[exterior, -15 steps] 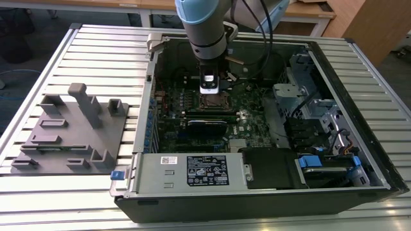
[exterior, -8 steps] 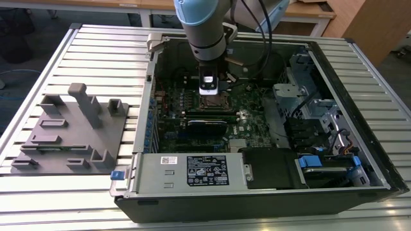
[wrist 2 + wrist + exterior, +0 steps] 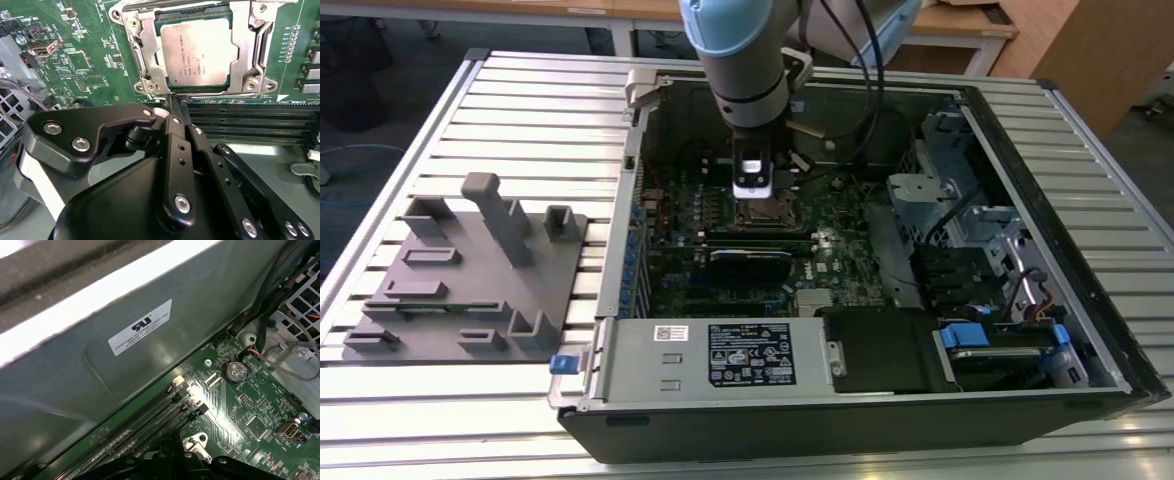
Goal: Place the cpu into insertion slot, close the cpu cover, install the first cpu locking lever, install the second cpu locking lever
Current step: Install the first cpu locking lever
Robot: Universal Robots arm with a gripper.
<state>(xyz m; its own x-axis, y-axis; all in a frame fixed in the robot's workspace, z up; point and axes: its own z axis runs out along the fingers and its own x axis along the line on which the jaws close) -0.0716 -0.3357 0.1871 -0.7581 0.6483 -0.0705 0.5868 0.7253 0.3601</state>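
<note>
In the second wrist view we see our end effector [image 3: 176, 102] with fingers pressed together, tips touching the near edge of the insertion slot [image 3: 137, 60]. The cpu [image 3: 196, 55] sits inside it, with the cpu cover [image 3: 252, 47] lying closed around it. Black memory slots [image 3: 245, 122] run just beside, on the green board [image 3: 85, 65].

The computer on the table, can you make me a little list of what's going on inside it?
chip: square silver-grey metal cpu sits in the insertion slot
cover: shiny silver frame-shaped cpu cover lies closed around the chip
gripper: black gripper, fingers together, tips at the socket's edge next to the long black memory slots
board: green circuit board inside the open black computer case
beside case: grey plastic fixture on the slatted metal table
</note>
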